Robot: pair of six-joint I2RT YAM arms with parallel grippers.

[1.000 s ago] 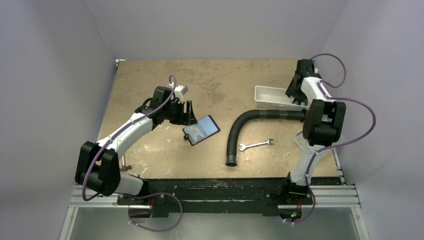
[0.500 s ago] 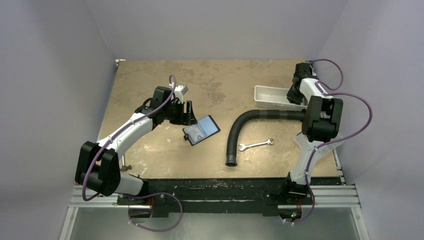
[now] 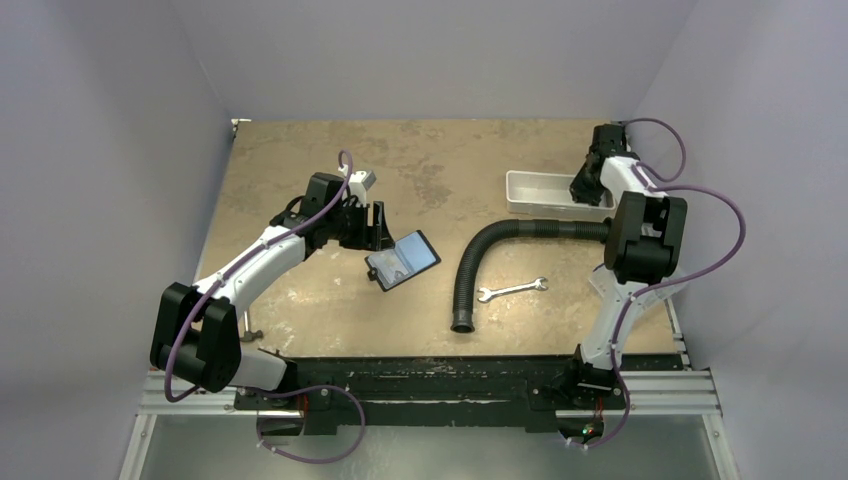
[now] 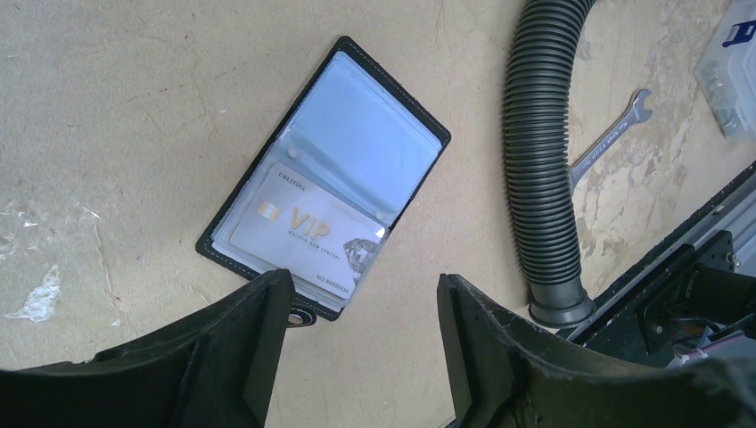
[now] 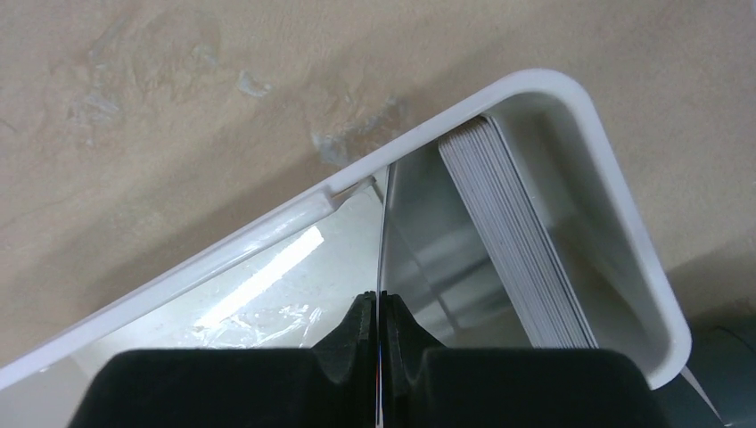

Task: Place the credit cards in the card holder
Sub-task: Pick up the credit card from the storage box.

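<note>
The black folding card holder [image 4: 357, 134] lies open on the tan table [image 4: 134, 107], left of the black ribbed hose [image 4: 539, 152]. A silver VIP card [image 4: 303, 232] sits on its near half. The left hand [image 4: 364, 283] hangs just above it, fingers spread wide and holding nothing. Beyond the hose's far end, the right hand [image 5: 379, 308] is down in the white rectangular tray [image 5: 571, 98]. It is pinched tight on a thin silvery card [image 5: 382, 232] seen edge-on. A stack of cards [image 5: 517, 241] leans against the tray's end wall.
</note>
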